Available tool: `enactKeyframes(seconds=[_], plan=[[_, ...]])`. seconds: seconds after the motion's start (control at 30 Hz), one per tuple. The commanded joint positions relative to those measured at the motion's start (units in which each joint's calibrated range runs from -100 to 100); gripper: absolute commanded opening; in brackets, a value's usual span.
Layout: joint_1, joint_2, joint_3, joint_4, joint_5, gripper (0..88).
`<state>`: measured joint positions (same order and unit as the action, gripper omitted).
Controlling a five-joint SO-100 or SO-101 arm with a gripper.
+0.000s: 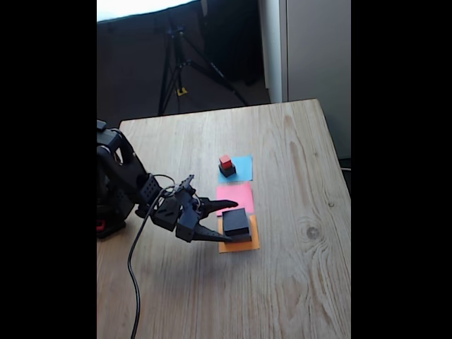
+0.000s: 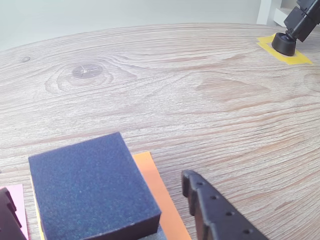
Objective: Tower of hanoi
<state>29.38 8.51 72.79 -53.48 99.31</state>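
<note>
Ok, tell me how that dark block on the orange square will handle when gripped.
The dark block looks like matte foam, so probably light and slightly squashy. Its flat faces and low, wide shape suggest it won't roll or tip. The open gripper straddles it; the grainy surface should resist slipping.

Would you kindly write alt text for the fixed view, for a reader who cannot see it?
A black robot arm's open tool straddles a dark block on an orange paper square on a wooden table. Beyond lie an empty pink square and a blue square holding a red cube atop a small dark block.
</note>
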Motion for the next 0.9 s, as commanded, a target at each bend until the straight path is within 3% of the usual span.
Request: enactKeyframes(seconds=[0.0, 0.87], plan=[[-1.0, 0.3, -1.7, -2.6, 0.7, 41.7], [-2.6, 1.8, -1.1, -4.2, 0.7, 35.4]])
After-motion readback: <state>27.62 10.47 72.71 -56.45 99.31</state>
